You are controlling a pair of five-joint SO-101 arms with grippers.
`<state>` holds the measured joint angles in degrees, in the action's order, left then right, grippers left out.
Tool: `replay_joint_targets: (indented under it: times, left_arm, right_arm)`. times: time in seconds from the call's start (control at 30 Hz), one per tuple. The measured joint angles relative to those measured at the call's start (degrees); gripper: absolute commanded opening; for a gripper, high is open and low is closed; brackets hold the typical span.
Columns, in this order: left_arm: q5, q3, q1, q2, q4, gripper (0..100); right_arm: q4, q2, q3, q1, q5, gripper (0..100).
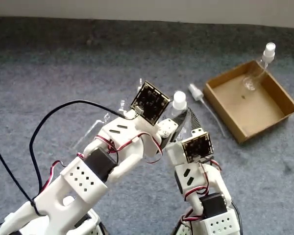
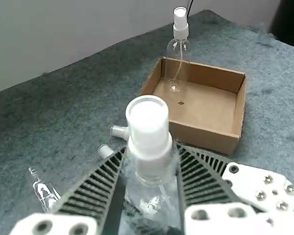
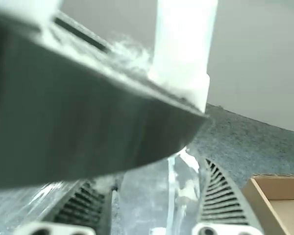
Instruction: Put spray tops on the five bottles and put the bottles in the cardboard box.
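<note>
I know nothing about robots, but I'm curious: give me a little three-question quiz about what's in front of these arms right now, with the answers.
1. True or false: all five bottles are already in the cardboard box.
2. Pick one: the held bottle, gripped by the right pincer, carries A) a spray top, B) no top, C) a cork.
3. Fill in: a loose spray top lies ___ the box.
Key: 1 false, just one standing bottle is in it. 2 A. 3 beside, outside it.
</note>
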<state>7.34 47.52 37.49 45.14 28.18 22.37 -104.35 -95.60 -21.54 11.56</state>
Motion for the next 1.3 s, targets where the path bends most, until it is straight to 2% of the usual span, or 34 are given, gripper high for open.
replay_joint_targets:
  times: [0.43, 0.6, 0.67, 0.83, 1.07, 1.3]
  left_arm:
    - [-0.3, -0.5, 0.2, -0.2, 3.9, 1]
    - [-0.3, -0.5, 0.2, -0.2, 3.9, 17]
    - [-0.3, -0.5, 0.1, -0.2, 4.2, 20]
    - [-0.3, -0.4, 0.1, -0.4, 7.9, 19]
    - [0.0, -0.4, -0.4, -0.4, 9.1, 19]
    - [0.1, -1.5, -1.1, 4.1, 16.3, 19]
  right_arm:
    - [0.0, 0.0, 0.0, 0.0, 0.0, 13.1]
    - [0.0, 0.0, 0.0, 0.0, 0.0, 13.1]
    - [0.0, -0.1, 0.0, -0.2, 0.0, 13.1]
    - [1.6, -0.1, 0.0, -0.1, 0.0, 13.1]
    - [1.6, -0.1, 0.0, -0.3, 0.1, 13.1]
    - [1.7, -0.1, 0.0, -0.3, 0.1, 13.1]
